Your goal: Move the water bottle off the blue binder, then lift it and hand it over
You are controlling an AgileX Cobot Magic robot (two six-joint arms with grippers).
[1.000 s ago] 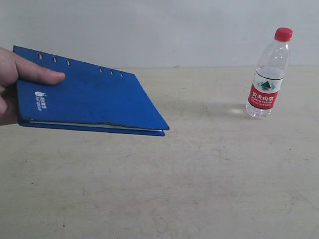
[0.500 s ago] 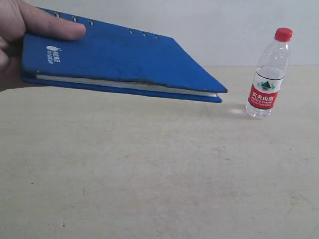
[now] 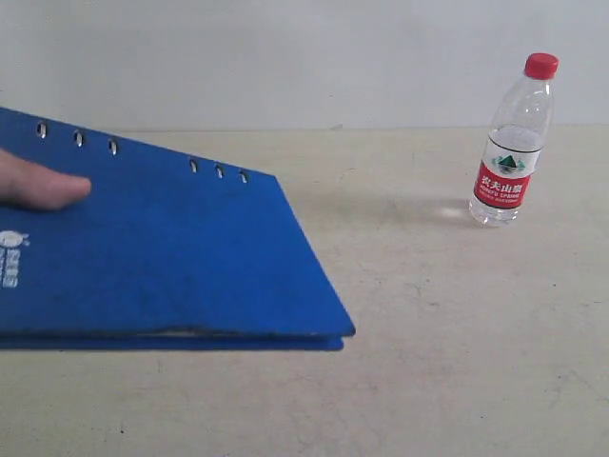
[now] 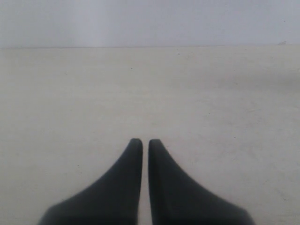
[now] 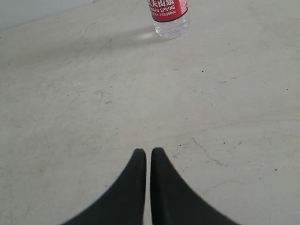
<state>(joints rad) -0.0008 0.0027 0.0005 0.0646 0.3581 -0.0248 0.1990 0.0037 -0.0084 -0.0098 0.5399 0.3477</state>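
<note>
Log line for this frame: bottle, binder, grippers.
water bottle: upright on table | blue binder: apart from bottle, human hand on cover | left gripper: shut, empty | right gripper: shut, empty

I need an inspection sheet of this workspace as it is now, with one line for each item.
Surface: pale table with small scuffs and specks.
Job's things: water bottle upright on the table, red cap on, apart from the blue binder; binder closed, a person's finger on its cover; whether it rests on the table, cannot tell.
Clutter: nothing seen.
Hands: left hand and right hand both shut, holding nothing, over the table.
Cables: nothing seen.
Surroundings: plain pale wall behind the table.
</note>
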